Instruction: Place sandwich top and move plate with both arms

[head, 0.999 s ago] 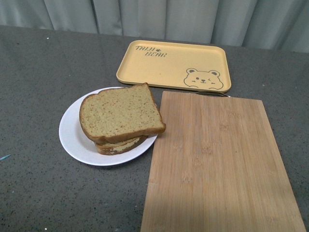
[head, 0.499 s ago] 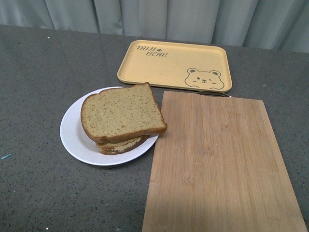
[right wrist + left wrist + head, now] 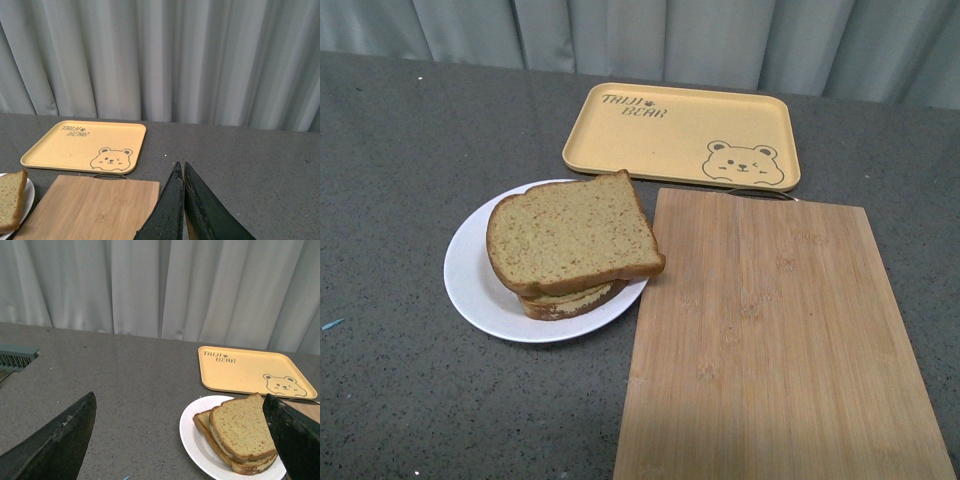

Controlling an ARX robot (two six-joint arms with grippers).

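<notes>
White plate [image 3: 470, 280] sits left of the bamboo board [image 3: 770, 340] on the surface [image 3: 400, 150], carrying the sandwich top [image 3: 570, 238], which overhangs its right rim. Left jaws stand spread, right jaws pressed together. Risk: uneven lifting may tilt the plate, and the skewed slice slides off.

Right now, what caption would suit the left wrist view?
Wide-open left gripper framing the sandwich top, stacked on its white plate, yellow bear tray beyond.
</notes>
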